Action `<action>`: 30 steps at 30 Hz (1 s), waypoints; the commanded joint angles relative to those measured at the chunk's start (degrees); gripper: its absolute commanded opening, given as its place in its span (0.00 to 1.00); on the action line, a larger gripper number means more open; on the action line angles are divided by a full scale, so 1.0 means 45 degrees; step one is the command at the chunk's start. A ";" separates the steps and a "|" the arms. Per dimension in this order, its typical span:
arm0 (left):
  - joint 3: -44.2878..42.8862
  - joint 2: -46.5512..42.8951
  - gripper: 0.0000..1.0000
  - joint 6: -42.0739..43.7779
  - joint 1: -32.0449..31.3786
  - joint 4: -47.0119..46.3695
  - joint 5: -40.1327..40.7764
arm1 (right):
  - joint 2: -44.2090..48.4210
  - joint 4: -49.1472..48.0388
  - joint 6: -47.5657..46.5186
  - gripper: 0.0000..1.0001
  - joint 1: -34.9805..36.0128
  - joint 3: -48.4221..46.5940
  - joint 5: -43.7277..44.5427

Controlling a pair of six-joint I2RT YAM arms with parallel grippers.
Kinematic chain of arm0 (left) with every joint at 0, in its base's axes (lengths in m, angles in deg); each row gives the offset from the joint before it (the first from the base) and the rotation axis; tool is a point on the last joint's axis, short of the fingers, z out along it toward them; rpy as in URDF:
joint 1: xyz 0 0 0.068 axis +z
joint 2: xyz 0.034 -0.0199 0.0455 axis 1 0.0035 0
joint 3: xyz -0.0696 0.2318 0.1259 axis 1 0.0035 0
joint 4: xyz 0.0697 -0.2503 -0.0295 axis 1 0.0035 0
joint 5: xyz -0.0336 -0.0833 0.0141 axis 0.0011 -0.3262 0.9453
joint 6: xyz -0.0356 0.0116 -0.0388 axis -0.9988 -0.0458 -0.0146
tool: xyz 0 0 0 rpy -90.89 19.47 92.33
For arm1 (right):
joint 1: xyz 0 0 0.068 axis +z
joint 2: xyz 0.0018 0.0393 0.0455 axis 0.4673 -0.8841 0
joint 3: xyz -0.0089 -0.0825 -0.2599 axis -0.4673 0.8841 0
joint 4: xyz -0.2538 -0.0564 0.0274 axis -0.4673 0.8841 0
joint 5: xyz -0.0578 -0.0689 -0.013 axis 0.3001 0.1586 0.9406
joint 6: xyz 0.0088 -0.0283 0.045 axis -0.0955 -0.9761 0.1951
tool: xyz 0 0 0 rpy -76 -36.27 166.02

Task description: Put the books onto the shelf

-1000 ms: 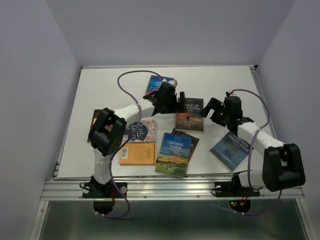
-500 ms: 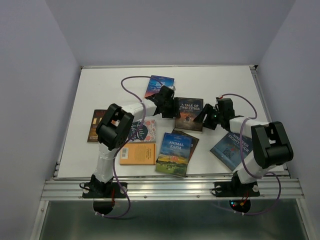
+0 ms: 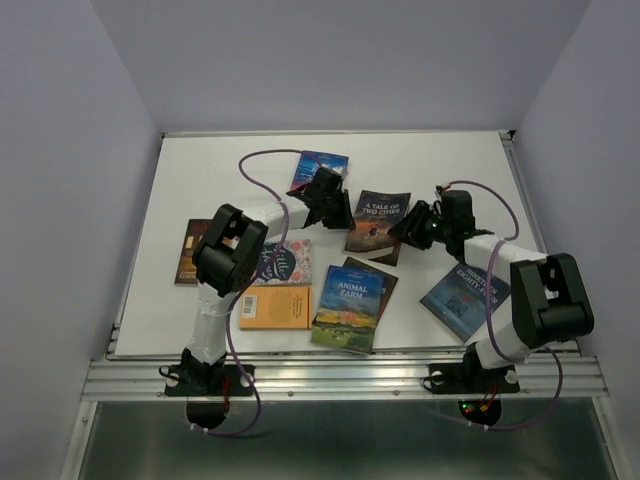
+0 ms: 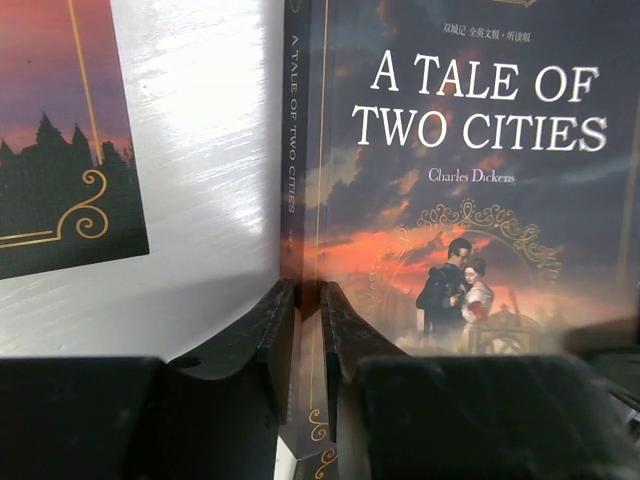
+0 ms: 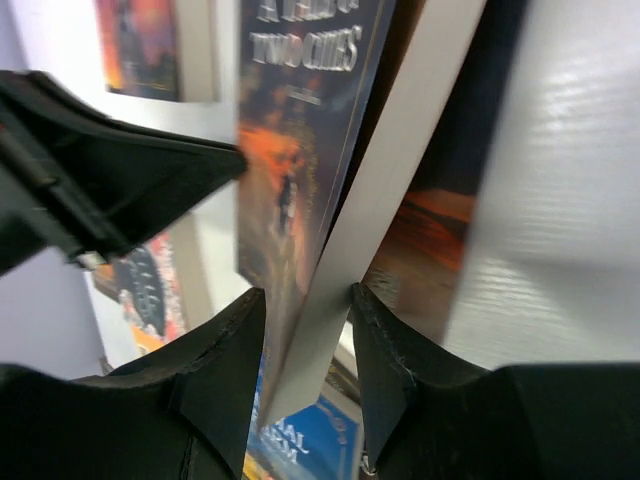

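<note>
Top external view shows the white table [image 3: 440, 165] with paperbacks scattered across it: a blue-and-purple book [image 3: 322, 165] at the back, a brown book [image 3: 190, 250] at the left, a floral book [image 3: 288, 262], an orange book [image 3: 276, 307], Animal Farm [image 3: 348, 300] lying over another brown cover, and Nineteen Eighty-Four [image 3: 462, 296] at the right. A Tale of Two Cities [image 3: 378, 222] sits near the middle, between the two arms. The left gripper [image 3: 341, 211] meets its left edge and the right gripper [image 3: 404, 228] its right edge. No shelf is in view. Left wrist view has the dark fingers [image 4: 272, 335] of the left gripper [image 4: 308, 322] pinched tight on the spine of A Tale of Two Cities [image 4: 480, 160], whose front cover faces up and reads clearly. A bare strip of table [image 4: 210, 150] separates it from the blue-and-purple book [image 4: 60, 150] beside it. Right wrist view has the right gripper [image 5: 306, 300] closed around the white page edge of A Tale of Two Cities [image 5: 295, 150], one finger [image 5: 225, 375] on the cover side and the other against the pages. The book stands tilted, its page edge raised off the table [image 5: 560, 200]. The left gripper [image 5: 110, 180] shows dark at the far side of the cover, and a corner of Animal Farm [image 5: 300, 440] peeks in below.
</note>
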 commanded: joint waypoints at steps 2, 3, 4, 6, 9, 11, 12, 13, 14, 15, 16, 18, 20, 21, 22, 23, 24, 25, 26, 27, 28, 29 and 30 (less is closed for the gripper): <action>0.0138 0.0369 0.12 -0.0108 -0.0542 -0.0264 -0.1552 | 0.0772 -0.2372 0.0905 0.45 0.0292 -0.0848 -0.1248; 0.0139 0.0389 0.10 -0.0089 -0.0542 -0.0264 -0.1591 | 0.0714 -0.2411 0.0964 0.45 0.0292 -0.0829 -0.1267; 0.0119 0.0389 0.10 -0.0088 -0.0542 -0.0264 -0.1708 | 0.0578 -0.2566 0.1022 0.45 0.0292 -0.0829 -0.1306; 0.0100 0.0447 0.10 -0.0088 -0.0562 -0.0264 -0.1845 | 0.0305 -0.2704 0.1101 0.45 0.0292 -0.0848 -0.1345; 0.0080 0.0428 0.10 -0.0108 -0.0562 -0.0264 -0.1865 | -0.0418 -0.2666 0.1276 0.45 0.0410 -0.0887 -0.1384; 0.0138 0.0389 0.10 -0.0108 -0.0562 -0.0264 -0.1768 | -0.0711 -0.2296 0.1355 0.46 0.0410 -0.0868 -0.1151; 0.0139 0.0350 0.10 -0.0108 -0.0562 -0.0264 -0.1709 | -0.0731 -0.2024 0.1374 0.48 0.0410 -0.0790 -0.0995; 0.0158 0.0331 0.10 -0.0089 -0.0562 -0.0264 -0.1651 | -0.0654 -0.1905 0.1336 0.52 0.0410 -0.0712 -0.0704; 0.0158 0.0311 0.10 -0.0088 -0.0562 -0.0264 -0.1612 | -0.0576 -0.1807 0.1316 0.53 0.0410 -0.0653 -0.0585; 0.0158 0.0330 0.10 -0.0108 -0.0562 -0.0264 -0.1611 | -0.0498 -0.1767 0.1296 0.55 0.0410 -0.0595 -0.0506; 0.0139 0.0350 0.09 -0.0108 -0.0562 -0.0264 -0.1630 | -0.0401 -0.1728 0.1200 0.59 0.0410 -0.0517 -0.0448; 0.0119 0.0389 0.09 -0.0128 -0.0562 -0.0264 -0.1669 | -0.0283 -0.1592 0.1179 0.62 0.0410 -0.0516 -0.0428; 0.0041 0.0467 0.09 -0.0147 -0.0562 -0.0245 -0.1747 | -0.0127 -0.1377 0.1082 0.62 0.0410 -0.0594 -0.0311; 0.0002 0.0506 0.09 -0.0147 -0.0562 -0.0245 -0.1729 | -0.0068 -0.1222 0.1004 0.63 0.0410 -0.0614 -0.0194; 0.0002 0.0506 0.09 -0.0147 -0.0562 -0.0245 -0.1728 | -0.0048 -0.1065 0.1003 0.63 0.0410 -0.0614 -0.0193; -0.0017 0.0506 0.09 -0.0186 -0.0562 -0.0225 -0.1709 | -0.0048 -0.0928 0.0965 0.64 0.0410 -0.0652 -0.0077; -0.0037 0.0506 0.08 -0.0186 -0.0562 -0.0206 -0.1709 | -0.0048 -0.0811 0.0887 0.65 0.0410 -0.0730 -0.0037; -0.0037 0.0506 0.08 -0.0205 -0.0542 -0.0225 -0.1670 | -0.0048 -0.0481 0.0847 0.66 0.0410 -0.0750 0.0002; -0.0037 0.0506 0.08 -0.0225 -0.0542 -0.0225 -0.1631 | -0.0029 -0.0304 0.0789 0.65 0.0410 -0.0789 0.0060; -0.0037 0.0506 0.06 -0.0244 -0.0542 -0.0206 -0.1592 | -0.0009 -0.0089 0.0750 0.66 0.0410 -0.0809 0.0177; -0.0057 0.0506 0.06 -0.0264 -0.0523 -0.0186 -0.1592 | 0.0030 0.0435 0.0691 0.61 0.0410 -0.0809 0.0313; -0.0057 0.0506 0.06 -0.0284 -0.0542 -0.0167 -0.1592 | 0.0127 0.0691 0.0555 0.60 0.0410 -0.0828 0.0740; -0.0076 0.0526 0.06 -0.0303 -0.0542 -0.0167 -0.1572 | 0.0166 0.0984 0.0535 0.56 0.0410 -0.0829 0.0996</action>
